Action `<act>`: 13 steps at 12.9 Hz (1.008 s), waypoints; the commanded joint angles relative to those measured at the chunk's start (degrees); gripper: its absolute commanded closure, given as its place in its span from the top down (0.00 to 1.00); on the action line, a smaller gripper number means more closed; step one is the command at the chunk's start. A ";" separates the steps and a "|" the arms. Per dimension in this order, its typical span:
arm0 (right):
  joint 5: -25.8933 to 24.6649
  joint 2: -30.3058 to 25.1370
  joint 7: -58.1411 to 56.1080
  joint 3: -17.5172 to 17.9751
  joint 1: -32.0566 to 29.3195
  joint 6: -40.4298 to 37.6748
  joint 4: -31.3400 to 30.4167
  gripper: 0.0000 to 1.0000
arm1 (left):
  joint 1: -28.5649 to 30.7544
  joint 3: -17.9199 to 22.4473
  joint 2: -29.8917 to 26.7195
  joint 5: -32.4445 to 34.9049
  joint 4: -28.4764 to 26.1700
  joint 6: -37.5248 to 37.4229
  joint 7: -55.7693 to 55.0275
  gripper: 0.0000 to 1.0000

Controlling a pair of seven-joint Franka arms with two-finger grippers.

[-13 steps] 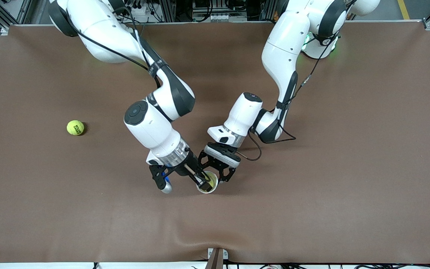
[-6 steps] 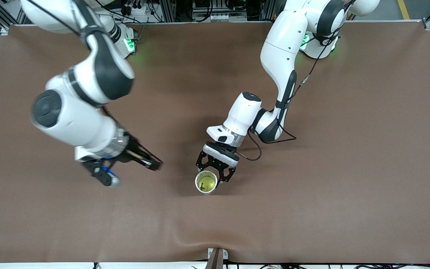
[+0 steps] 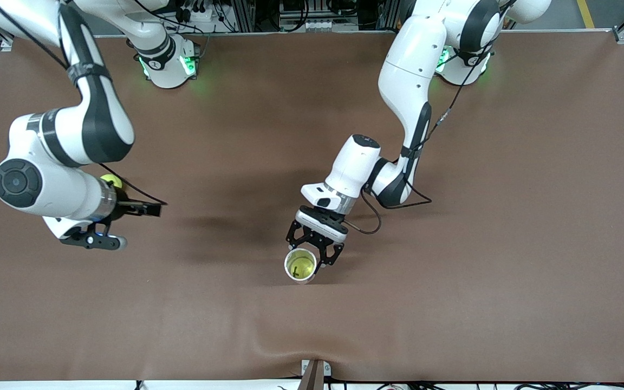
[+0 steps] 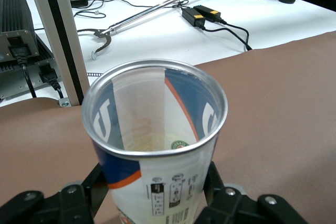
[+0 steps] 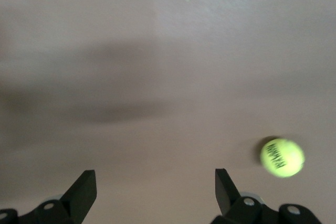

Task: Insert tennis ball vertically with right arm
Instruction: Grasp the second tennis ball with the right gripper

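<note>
Standing upright near mid-table, the can point(image 3: 300, 265) is clamped at its sides by the left gripper point(image 3: 315, 253), fingers wide round its wall. Its open rim faces up; one ball point(image 3: 299, 265) sits inside, seen yellow-green at the bottom in front view, only partly visible in left wrist view. The can point(image 4: 157, 145) there shows a white body w/ blue & orange print.

A second ball point(image 3: 110, 181) lies on the table point(image 3: 507, 244), well apart from the can, toward the right arm's end. Right gripper point(image 3: 122, 223) hangs above the table just beside that ball point(image 5: 282, 157), fingers point(image 5: 83, 191) spread wide, holding nothing.
</note>
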 commanded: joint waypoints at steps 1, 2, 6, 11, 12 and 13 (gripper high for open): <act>-2.65 -4.74 -12.49 -1.60 -3.20 9.24 -13.76 1.00 | -0.68 1.27 1.45 -0.51 1.26 0.11 0.54 0.79; -3.26 -4.74 -18.28 -3.53 -3.90 11.45 -15.79 1.00 | -0.68 1.18 1.45 -0.51 1.26 0.11 0.54 0.80; -3.45 -3.69 -37.18 -12.14 -5.83 11.91 -18.27 1.00 | -0.68 1.18 1.45 -0.60 1.26 0.11 0.54 0.84; -2.74 -2.20 -39.69 -13.13 -8.12 17.33 -26.42 1.00 | -0.68 1.18 1.45 -0.60 1.26 0.11 0.54 0.88; -2.48 -1.67 -39.69 -13.04 -8.21 19.79 -28.53 1.00 | -0.68 1.18 1.45 -0.60 1.26 0.11 0.54 0.88; -2.13 -1.14 -39.61 -13.13 -8.21 20.77 -29.51 1.00 | -0.68 1.18 1.45 -0.60 1.26 0.11 0.54 0.88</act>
